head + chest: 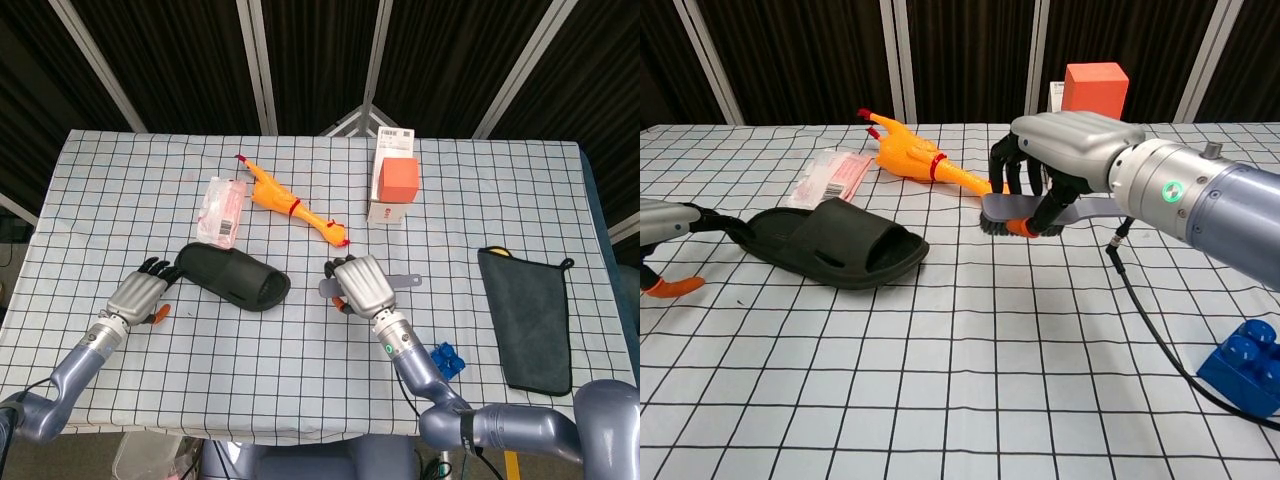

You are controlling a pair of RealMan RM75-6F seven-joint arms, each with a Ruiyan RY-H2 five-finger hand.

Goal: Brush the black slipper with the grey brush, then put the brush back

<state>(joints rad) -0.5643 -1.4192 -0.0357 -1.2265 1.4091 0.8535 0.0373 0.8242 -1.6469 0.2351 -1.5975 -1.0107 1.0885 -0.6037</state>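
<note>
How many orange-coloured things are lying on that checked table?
2, perhaps more hidden. A rubber chicken lies at the far middle, and an orange-topped box stands to its right.

The black slipper (830,245) lies flat on the checked surface (970,380), sole down, open toe facing right. The grey brush (1040,212), bristles down, hangs above the surface well right of it, held level.

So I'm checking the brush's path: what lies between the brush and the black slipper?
Only bare checked tablecloth; the head view shows the gap between the grey brush in the right hand and the black slipper best.
</note>
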